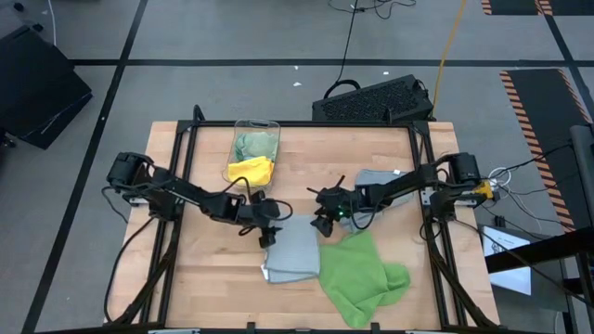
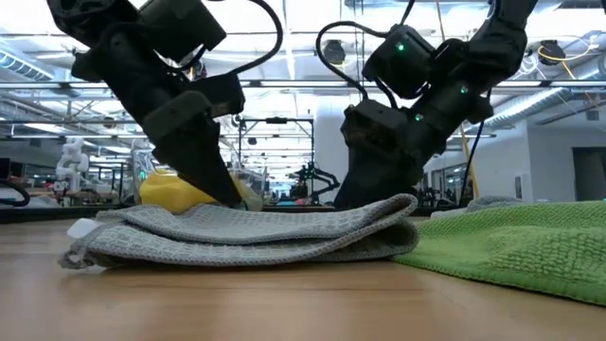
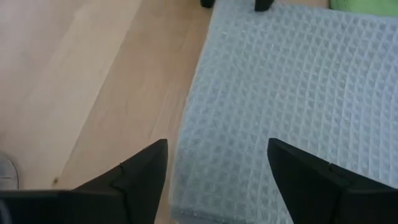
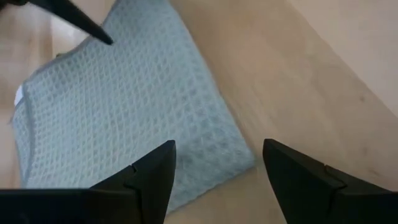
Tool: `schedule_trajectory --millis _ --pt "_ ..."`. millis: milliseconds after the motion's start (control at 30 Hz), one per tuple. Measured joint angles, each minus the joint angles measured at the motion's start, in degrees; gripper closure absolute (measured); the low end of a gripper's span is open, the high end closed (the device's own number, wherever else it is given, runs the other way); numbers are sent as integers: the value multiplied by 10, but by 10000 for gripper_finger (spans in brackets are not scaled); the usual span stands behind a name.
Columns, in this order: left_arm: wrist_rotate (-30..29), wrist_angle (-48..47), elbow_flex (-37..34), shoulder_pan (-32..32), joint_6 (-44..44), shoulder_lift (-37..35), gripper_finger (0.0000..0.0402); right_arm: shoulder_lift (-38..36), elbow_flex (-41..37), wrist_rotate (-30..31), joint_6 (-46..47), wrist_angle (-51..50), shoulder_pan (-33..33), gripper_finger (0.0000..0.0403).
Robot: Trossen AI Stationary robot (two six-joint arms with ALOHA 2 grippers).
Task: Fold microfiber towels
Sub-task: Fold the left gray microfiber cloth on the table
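Note:
A grey waffle towel (image 1: 292,252) lies folded in several layers on the wooden table, with a white tag (image 2: 80,227) at one end. My left gripper (image 3: 217,144) is open and slants down over the far left part of the towel (image 3: 280,81). My right gripper (image 4: 219,144) is open and slants down over its far right corner (image 4: 230,155). In the high view, the left gripper (image 1: 266,230) and the right gripper (image 1: 325,223) face each other across the towel's far edge. My left gripper's fingertip (image 2: 230,196) ends at the far edge of the towel's top layer in the low view; whether it touches, I cannot tell. My right gripper (image 2: 374,189) stands behind the towel's folded end (image 2: 407,213); whether it touches, I cannot tell.
A bright green towel (image 1: 364,276) lies crumpled right of the grey one. A yellow towel (image 1: 251,170) hangs out of the clear bin (image 1: 260,125), which holds a pale green one (image 1: 251,145). Another grey towel (image 1: 376,178) lies under the right arm.

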Motion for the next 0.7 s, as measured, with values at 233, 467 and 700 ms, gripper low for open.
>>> schedule_trajectory --millis 233,467,700 --pt "16 -33 0 15 -20 0 167 17 0 -12 -26 22 0 186" --pt "62 -40 0 19 -37 0 197 36 1 -28 -40 49 3 294" --pt "86 -75 0 19 -50 0 245 35 0 -15 -79 45 9 392"
